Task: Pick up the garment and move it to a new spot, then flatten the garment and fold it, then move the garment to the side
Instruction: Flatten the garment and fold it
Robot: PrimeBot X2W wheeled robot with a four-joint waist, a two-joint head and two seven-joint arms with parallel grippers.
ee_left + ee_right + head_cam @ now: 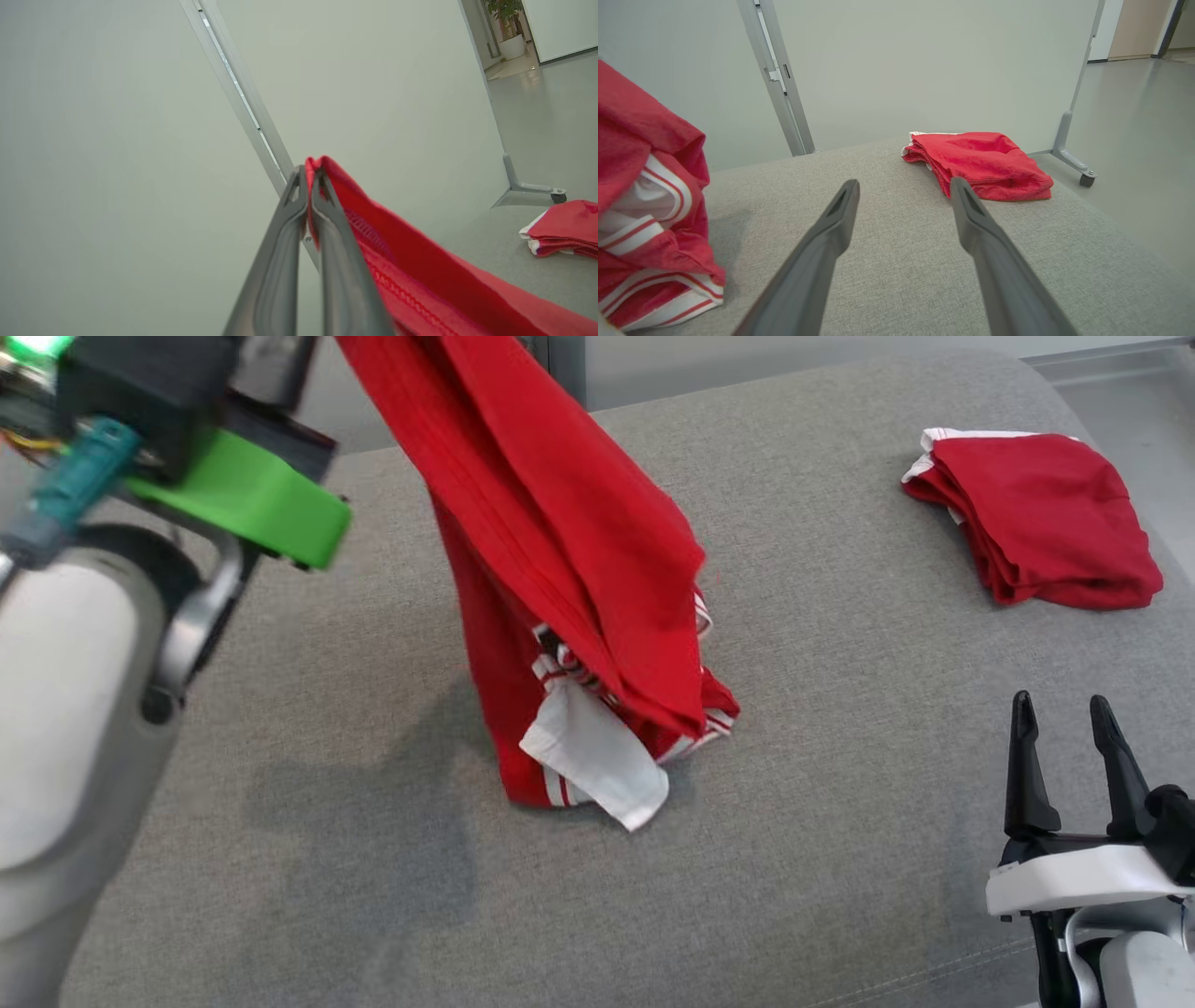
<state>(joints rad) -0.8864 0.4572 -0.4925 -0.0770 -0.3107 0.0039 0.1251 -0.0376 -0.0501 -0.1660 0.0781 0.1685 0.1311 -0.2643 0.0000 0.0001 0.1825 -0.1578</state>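
Clamped together on a fold of red hem, the left end effector holds the garment up off the desk; its two dark fingers meet at the tips with the cloth pinched between them. The left arm's pale forearm and a green wrist part show at the head view's left edge.

From that grip the garment hangs as a long red drape near the middle of the desk. Its lower end touches the grey fabric surface, bunched into a heap where a white piece and red-and-white striped trim poke out.

Low at the right, the right end effector stands with its fingers apart and nothing between them, just above the desk and well apart from the hanging garment.

A second red-and-white bundle lies folded near the desk's far right corner, beyond the right end effector's fingertips. Behind the desk stands a pale partition panel with a metal post and a wheeled foot.
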